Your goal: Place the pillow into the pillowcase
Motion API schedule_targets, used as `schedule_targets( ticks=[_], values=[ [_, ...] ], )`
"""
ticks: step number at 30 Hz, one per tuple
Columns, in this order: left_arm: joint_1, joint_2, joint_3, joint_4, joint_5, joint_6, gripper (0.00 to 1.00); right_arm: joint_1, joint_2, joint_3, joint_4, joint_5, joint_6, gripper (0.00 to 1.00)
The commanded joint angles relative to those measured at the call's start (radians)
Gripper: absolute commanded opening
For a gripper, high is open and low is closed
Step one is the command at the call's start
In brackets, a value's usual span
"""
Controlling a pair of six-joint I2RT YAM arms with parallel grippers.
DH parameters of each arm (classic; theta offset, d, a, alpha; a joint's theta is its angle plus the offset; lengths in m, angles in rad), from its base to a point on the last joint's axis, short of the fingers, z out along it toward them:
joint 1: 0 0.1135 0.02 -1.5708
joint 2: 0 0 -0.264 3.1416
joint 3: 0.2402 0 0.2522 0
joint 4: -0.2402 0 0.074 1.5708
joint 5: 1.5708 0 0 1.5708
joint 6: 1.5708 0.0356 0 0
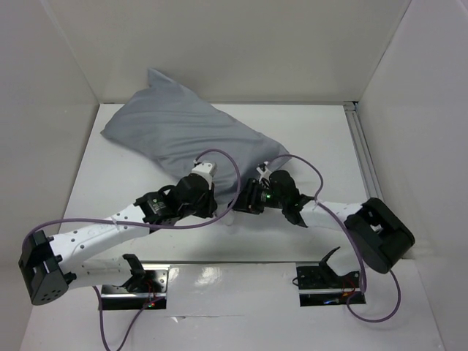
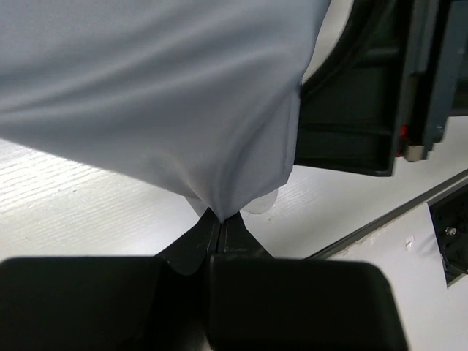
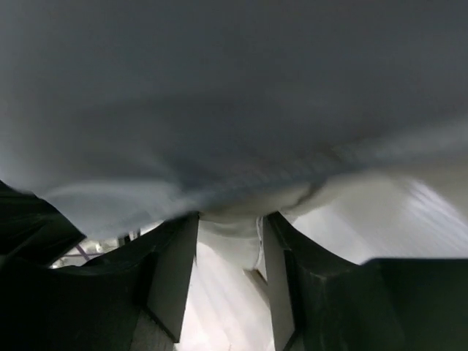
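Note:
The grey pillowcase (image 1: 179, 131) lies bulging from the back left to the table's middle, its near end lifted at my two grippers. The pillow is almost wholly hidden inside it. Only a white corner (image 3: 235, 238) shows under the grey cloth in the right wrist view. My left gripper (image 1: 208, 184) is shut on the pillowcase's lower edge (image 2: 219, 168), the cloth pinched at its fingertips (image 2: 219, 221). My right gripper (image 1: 252, 191) is open, its fingers (image 3: 175, 270) on either side of the white corner, with the grey cloth (image 3: 234, 95) draped over them.
White walls enclose the table on the back, left and right. A metal rail (image 1: 363, 157) runs along the right side. Two black mounts (image 1: 135, 281) sit at the near edge. My right gripper's body (image 2: 365, 95) is close beside the left one.

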Motion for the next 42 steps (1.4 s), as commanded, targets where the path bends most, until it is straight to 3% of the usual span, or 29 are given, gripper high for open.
schedule_targets(
  ticks=[1, 3, 4, 7, 16, 21, 26, 30, 31, 34, 37, 39, 42],
  values=[
    [-0.009, -0.035, 0.044, 0.024, 0.060, -0.025, 0.00, 0.035, 0.074, 0.033, 0.254, 0.069, -0.015, 0.47],
    [-0.009, -0.035, 0.054, 0.024, 0.077, -0.025, 0.00, 0.035, 0.119, 0.044, 0.345, 0.096, -0.015, 0.37],
    [-0.009, -0.035, 0.073, 0.024, 0.103, -0.025, 0.00, 0.035, 0.140, 0.068, 0.394, 0.109, -0.015, 0.27],
    [-0.009, -0.035, 0.143, 0.024, 0.167, -0.025, 0.00, 0.020, 0.223, 0.161, 0.422, 0.118, -0.034, 0.18],
    [-0.009, 0.070, 0.502, 0.125, 0.436, -0.025, 0.00, -0.052, 0.279, 0.352, 0.614, 0.109, -0.001, 0.18],
    [-0.009, 0.195, 0.702, 0.125, 0.559, 0.024, 0.00, -0.014, 0.360, 0.397, 0.594, 0.100, -0.025, 0.19],
    [0.009, 0.242, 0.690, 0.125, 0.648, 0.003, 0.00, -0.003, 0.525, 0.349, 0.710, 0.054, 0.043, 0.19],
    [0.032, 0.221, 0.547, 0.191, 0.698, -0.079, 0.01, -0.023, 0.558, 0.250, 0.821, 0.023, 0.119, 0.19],
    [0.044, 0.221, 0.533, 0.205, 0.708, -0.079, 0.05, -0.032, 0.521, 0.201, 0.821, 0.012, 0.119, 0.19],
    [0.064, 0.199, 0.522, 0.205, 0.708, -0.077, 0.50, -0.062, 0.405, 0.100, 0.716, 0.001, 0.085, 0.22],
    [0.084, 0.212, 0.588, 0.170, 0.708, -0.039, 0.89, -0.098, 0.278, 0.021, 0.564, 0.001, -0.003, 0.46],
    [0.110, 0.227, 0.622, 0.127, 0.717, -0.018, 0.97, -0.111, 0.120, 0.012, 0.314, 0.067, -0.068, 0.58],
    [0.153, 0.252, 0.674, 0.092, 0.749, 0.006, 1.00, -0.111, -0.083, 0.012, -0.043, 0.217, -0.195, 0.66]
  ],
)
